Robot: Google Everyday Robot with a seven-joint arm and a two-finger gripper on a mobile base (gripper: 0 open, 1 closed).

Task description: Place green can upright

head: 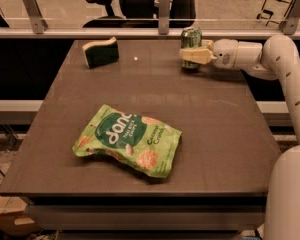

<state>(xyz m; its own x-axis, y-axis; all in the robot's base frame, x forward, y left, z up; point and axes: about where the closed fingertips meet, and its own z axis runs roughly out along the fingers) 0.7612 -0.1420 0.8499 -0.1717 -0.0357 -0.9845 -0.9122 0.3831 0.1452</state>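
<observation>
Cream two-finger hand [194, 57] clamped around small shiny green metal can [191, 36].
Can upright in the grip, over dark brown tabletop [210, 134]; green-and-yellow sponge block [100, 52] well left of hand, flat green snack pouch [127, 140] left and nearer.

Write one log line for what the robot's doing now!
gripper: far right, shut on green can | green can: upright | snack bag: front middle | sponge: far left

snack bag [127, 140] reads "dang", perhaps "coconut crunch"; gripper [194, 56] grips green can [191, 35].
</observation>
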